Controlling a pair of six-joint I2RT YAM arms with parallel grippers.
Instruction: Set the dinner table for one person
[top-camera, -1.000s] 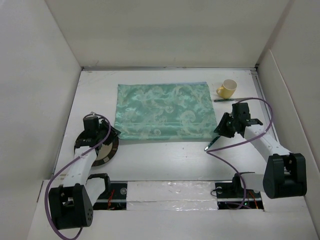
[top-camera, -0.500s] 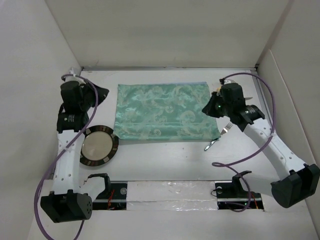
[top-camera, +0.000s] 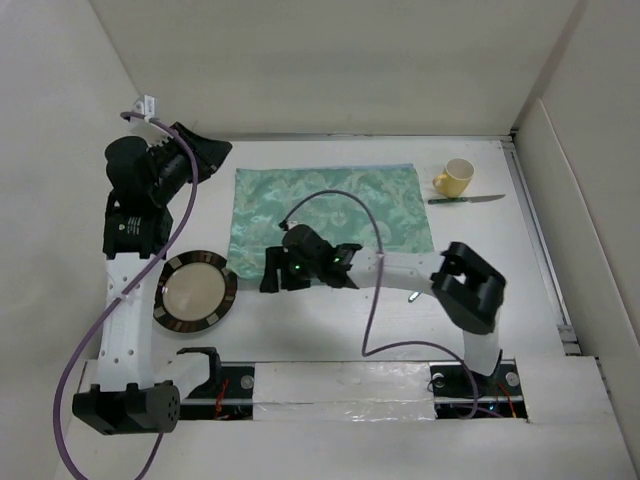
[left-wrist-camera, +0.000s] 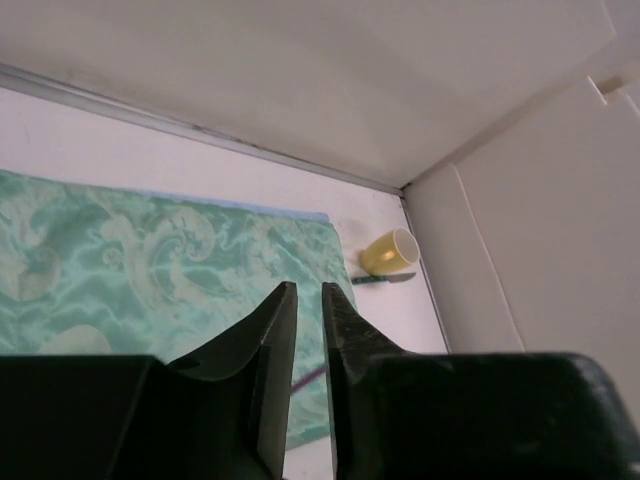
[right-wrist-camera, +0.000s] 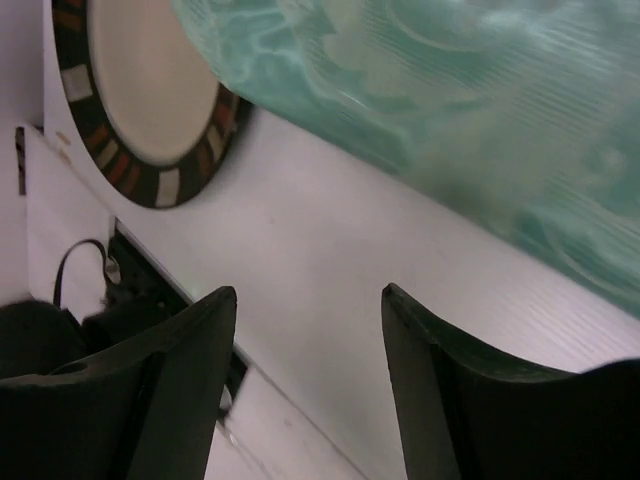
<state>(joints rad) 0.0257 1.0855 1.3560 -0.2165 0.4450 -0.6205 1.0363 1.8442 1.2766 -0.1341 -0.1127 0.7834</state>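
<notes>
Dinner table (top-camera: 300, 322) carries the plate (top-camera: 194, 291) near its left edge, just left of the right gripper (top-camera: 271, 277) (jaws spread, empty); the left gripper (top-camera: 214, 150), nearly closed on nothing, hangs farther off.

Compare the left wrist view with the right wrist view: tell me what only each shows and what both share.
Only the left wrist view shows the small round yellow cup and the slim dark-handled knife beside it, near the far wall. Only the right wrist view shows the round plate with a dark chequered rim. Both show the green patterned cloth placemat lying on the white matte dinner table.
</notes>
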